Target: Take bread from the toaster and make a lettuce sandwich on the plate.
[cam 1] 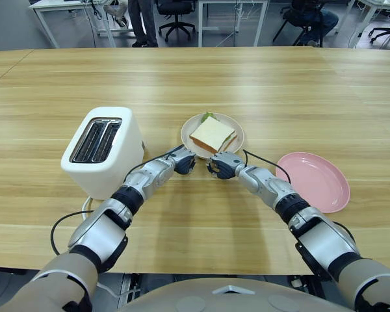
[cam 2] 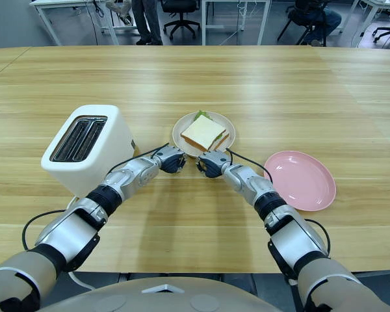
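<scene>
Here's the wooden surface point(cam 1: 195, 78), with the sandwich point(cam 1: 212, 134) sitting on the cream plate point(cam 1: 186, 134) right in the middle. A pale slice of bread is on top, lying at an angle. A bit of green lettuce point(cam 1: 208, 116) pokes out at the far edge, and a lower slice just shows along the right side.

Both hands are low, just in front of that plate's near rim. The left hand point(cam 1: 184, 161) comes in from the left with its fingers curled in, gripping nothing. It's close to the rim, though I can't tell whether it touches it. The right hand point(cam 1: 221, 166) sits beside it, knuckles forward and fingers also curled, with nothing in its grasp. A small gap separates the two hands, and neither one is on the sandwich.

To the left stands the white toaster point(cam 1: 103, 151), upright, its two top slots dark. It's near the left forearm and a little apart from the cream plate. A white cable point(cam 1: 57, 229) loops from its base toward the near edge. To the right, beyond the right forearm, lies a pink plate point(cam 1: 312, 181), well apart from the sandwich.
</scene>
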Controlling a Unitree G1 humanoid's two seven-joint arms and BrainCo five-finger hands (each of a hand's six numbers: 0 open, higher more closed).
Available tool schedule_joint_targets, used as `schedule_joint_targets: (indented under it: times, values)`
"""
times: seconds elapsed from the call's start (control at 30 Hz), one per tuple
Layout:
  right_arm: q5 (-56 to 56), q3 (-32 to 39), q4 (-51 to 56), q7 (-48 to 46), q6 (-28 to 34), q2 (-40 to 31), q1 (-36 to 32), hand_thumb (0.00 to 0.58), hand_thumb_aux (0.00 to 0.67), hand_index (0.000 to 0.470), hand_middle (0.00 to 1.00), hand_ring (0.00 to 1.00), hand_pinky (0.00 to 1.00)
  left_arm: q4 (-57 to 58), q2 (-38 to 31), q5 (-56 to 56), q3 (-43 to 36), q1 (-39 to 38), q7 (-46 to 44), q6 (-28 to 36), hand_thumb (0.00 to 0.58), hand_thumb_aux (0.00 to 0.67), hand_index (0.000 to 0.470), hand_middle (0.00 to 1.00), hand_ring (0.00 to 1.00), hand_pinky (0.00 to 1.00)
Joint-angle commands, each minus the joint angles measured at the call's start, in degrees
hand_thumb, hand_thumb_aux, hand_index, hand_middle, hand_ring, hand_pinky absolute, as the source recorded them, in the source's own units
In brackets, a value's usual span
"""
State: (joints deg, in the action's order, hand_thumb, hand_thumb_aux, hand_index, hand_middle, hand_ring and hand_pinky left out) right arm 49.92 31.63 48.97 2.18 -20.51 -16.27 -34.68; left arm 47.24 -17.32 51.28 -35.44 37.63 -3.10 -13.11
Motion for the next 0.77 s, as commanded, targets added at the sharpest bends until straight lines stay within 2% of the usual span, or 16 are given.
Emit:
schedule_joint_targets:
  times: [0.03,0.23,0.27,0.3,0.33,0.37,0.4,0.43,0.47,0.5,0.53,0.57,0.63,0.67,0.77]
  values:
    - [-2.4,0.2,-2.7,-1.4,-1.9,-1.5,2.1,0.58,0.67,0.46,1.0,1.0,1.0,-3.0,-3.2,-2.4,0.6,-4.3,-2.6,-0.8,0.58,0.67,0.46,1.0,1.0,1.0]
    - [-15.3,-5.0,-27.5,-11.5,-5.2,-8.2,16.3,0.58,0.67,0.46,1.0,1.0,1.0,-31.2,-9.4,-14.4,7.8,-19.8,-10.3,-2.2,0.58,0.67,0.46,1.0,1.0,1.0]
    - [-18.4,-6.0,-32.6,-13.5,-5.5,-9.5,19.2,0.58,0.67,0.46,1.0,1.0,1.0,-36.6,-10.4,-17.4,9.2,-23.2,-12.3,-1.9,0.568,0.575,0.395,1.0,1.0,1.0]
    - [-21.3,-7.1,-37.4,-15.6,-5.1,-10.6,22.1,0.58,0.67,0.46,1.0,1.0,1.0,-41.3,-11.4,-19.8,10.3,-26.3,-14.3,-1.5,0.505,0.428,0.294,1.0,1.0,1.0]
    - [-24.4,-8.4,-42.2,-17.4,-4.6,-11.8,25.0,0.58,0.67,0.46,1.0,1.0,1.0,-45.8,-12.6,-22.0,11.6,-29.4,-15.9,-1.1,0.452,0.355,0.244,1.0,1.0,1.0]
    - [-27.0,-9.5,-46.4,-18.8,-4.5,-13.0,27.5,0.58,0.67,0.46,1.0,1.0,1.0,-49.8,-13.6,-23.8,12.9,-32.3,-17.1,-0.8,0.316,0.218,0.15,1.0,1.0,1.0]
    - [-29.9,-10.6,-49.8,-20.3,-4.2,-13.9,29.6,0.58,0.67,0.46,1.0,1.0,1.0,-53.4,-14.5,-25.9,14.1,-34.8,-18.1,-0.8,0.0,0.0,0.0,1.0,1.0,1.0]
    - [-32.4,-12.0,-52.4,-20.6,-4.1,-14.2,31.5,0.577,0.623,0.428,1.0,1.0,1.0,-56.6,-14.9,-28.5,15.3,-37.3,-19.1,-0.6,0.0,0.0,0.0,1.0,1.0,1.0]
    - [-36.0,-13.8,-54.5,-20.5,-4.9,-14.1,33.3,0.456,0.36,0.247,0.98,0.98,0.98,-60.0,-15.1,-31.6,16.7,-39.8,-19.7,-0.8,0.0,0.0,0.0,1.0,1.0,1.0]
    - [-40.9,-15.7,-56.4,-20.7,-4.5,-13.4,35.2,0.16,0.1,0.069,0.84,0.84,0.84,-63.1,-14.6,-34.5,18.1,-42.0,-19.6,-0.9,0.0,0.0,0.0,1.0,1.0,1.0]
    - [-46.1,-17.5,-58.1,-21.0,-3.1,-12.4,36.8,0.0,0.0,0.0,0.39,0.39,0.39,-65.5,-13.6,-37.4,19.3,-43.8,-19.1,-1.1,0.0,0.0,0.0,0.79,0.79,0.79]
    - [-51.6,-19.7,-59.6,-20.8,-1.4,-10.9,38.6,0.0,0.0,0.0,0.0,0.0,0.0,-67.5,-11.8,-40.9,20.5,-45.3,-18.2,-1.4,0.0,0.0,0.0,0.65,0.65,0.65]
    - [-58.7,-23.1,-61.9,-20.0,1.3,-8.1,41.5,0.0,0.0,0.0,0.0,0.0,0.0,-69.6,-8.2,-45.1,22.6,-47.5,-16.0,-3.1,0.0,0.0,0.0,0.55,0.55,0.55]
    - [-60.7,-24.4,-62.8,-19.6,2.1,-6.9,42.8,0.0,0.0,0.0,0.0,0.0,0.0,-70.2,-6.5,-47.0,23.7,-48.8,-15.1,-4.1,0.0,0.0,0.0,0.45,0.45,0.45]
    - [-64.1,-27.2,-64.6,-17.3,3.5,-2.7,45.1,0.0,0.0,0.0,0.0,0.0,0.0,-71.9,-1.8,-51.0,26.1,-52.5,-12.2,-6.5,0.0,0.0,0.0,0.0,0.0,0.0]
